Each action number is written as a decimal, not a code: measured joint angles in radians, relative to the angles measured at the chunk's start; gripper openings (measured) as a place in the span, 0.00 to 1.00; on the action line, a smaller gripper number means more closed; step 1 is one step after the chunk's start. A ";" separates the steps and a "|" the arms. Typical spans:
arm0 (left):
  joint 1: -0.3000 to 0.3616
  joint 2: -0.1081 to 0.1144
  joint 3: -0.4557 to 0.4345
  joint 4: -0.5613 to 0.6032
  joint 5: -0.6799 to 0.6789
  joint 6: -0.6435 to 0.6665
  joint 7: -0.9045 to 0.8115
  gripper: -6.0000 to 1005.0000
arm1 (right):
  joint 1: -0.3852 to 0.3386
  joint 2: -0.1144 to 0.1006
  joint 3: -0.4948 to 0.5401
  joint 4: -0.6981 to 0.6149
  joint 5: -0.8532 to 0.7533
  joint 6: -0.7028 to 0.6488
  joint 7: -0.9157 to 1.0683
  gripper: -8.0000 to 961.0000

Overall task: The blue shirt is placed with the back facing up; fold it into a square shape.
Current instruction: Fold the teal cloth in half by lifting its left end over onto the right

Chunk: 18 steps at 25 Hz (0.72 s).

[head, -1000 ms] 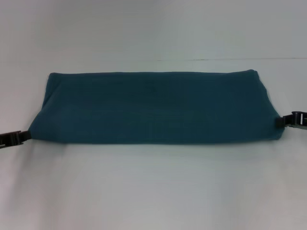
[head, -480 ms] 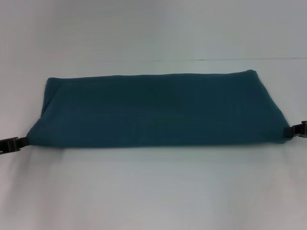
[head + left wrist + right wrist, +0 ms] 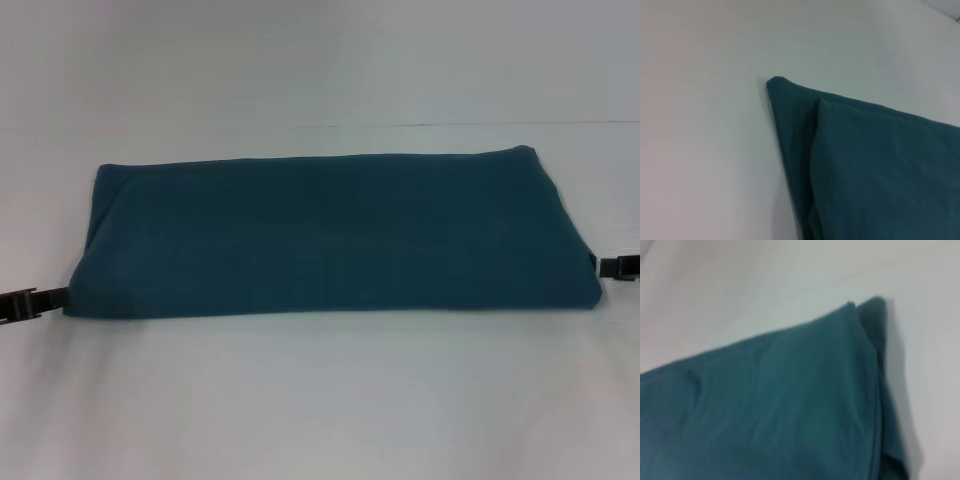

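Left end effector, right end effector flank blue shirt near corners; grip cannot tell.

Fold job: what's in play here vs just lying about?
In play:
- dark teal-blue soft-fabric shirt, folded into a long band
- left gripper at its near left corner
- right gripper at its near right corner

Lying about:
- nothing; only the white table

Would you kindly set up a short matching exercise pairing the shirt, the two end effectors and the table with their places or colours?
Things:
1. blue shirt
2. left end effector
3. right end effector
4. table

Descriptions:
A. white surface
B. at the shirt's near left corner
C. folded into a long band
D. at the shirt's near right corner

Pairs: 1-C, 2-B, 3-D, 4-A
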 joint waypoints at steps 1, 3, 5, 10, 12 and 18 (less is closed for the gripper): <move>0.000 0.002 -0.011 0.003 -0.002 0.015 0.000 0.07 | -0.010 0.004 0.005 -0.025 0.009 -0.009 0.000 0.11; 0.004 0.002 -0.048 0.015 -0.020 0.042 0.001 0.15 | -0.028 0.011 0.013 -0.071 0.035 -0.029 -0.004 0.19; 0.010 0.001 -0.076 0.021 -0.048 0.058 0.002 0.22 | -0.045 0.013 0.020 -0.108 0.086 -0.058 -0.024 0.27; 0.017 0.003 -0.114 0.008 -0.087 0.086 -0.023 0.34 | -0.055 0.011 0.020 -0.116 0.223 -0.110 -0.107 0.50; 0.018 0.003 -0.113 0.003 -0.083 0.089 -0.041 0.39 | -0.043 0.016 0.014 -0.113 0.241 -0.121 -0.146 0.60; 0.012 0.007 -0.110 -0.039 -0.080 0.091 -0.057 0.57 | 0.007 0.046 0.016 -0.099 0.245 -0.109 -0.226 0.77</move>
